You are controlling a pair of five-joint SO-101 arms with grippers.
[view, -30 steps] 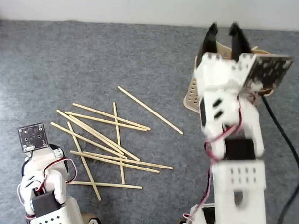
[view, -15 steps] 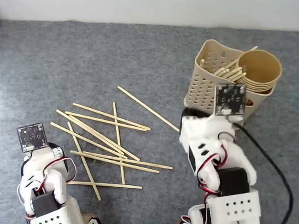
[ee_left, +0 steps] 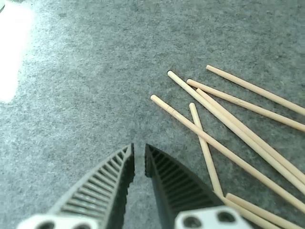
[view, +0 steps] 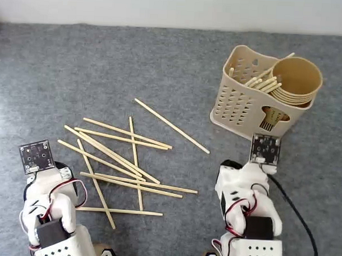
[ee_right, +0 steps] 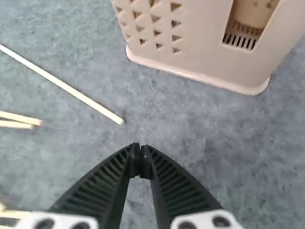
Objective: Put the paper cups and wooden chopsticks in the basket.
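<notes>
A beige slotted basket point(view: 240, 105) stands at the back right, holding stacked paper cups point(view: 298, 77) and a few wooden chopsticks point(view: 262, 82). Several loose chopsticks point(view: 124, 160) lie crossed on the grey mat left of centre, and one chopstick point(view: 171, 126) lies apart, angled toward the basket. My right gripper point(ee_right: 138, 147) is shut and empty, low over the mat in front of the basket point(ee_right: 205, 43), near the tip of that chopstick point(ee_right: 62, 85). My left gripper point(ee_left: 139, 147) is shut and empty beside the ends of the pile point(ee_left: 224, 129).
The right arm point(view: 250, 194) is folded at the front, right of centre. The left arm point(view: 45, 202) is folded at the front left corner. Grey carpet-like mat point(view: 77, 73) covers the table up to a white wall at the back.
The right arm has drawn back from above the basket to the front of the table, uncovering the basket and cups. The left arm and loose chopsticks have not moved.
</notes>
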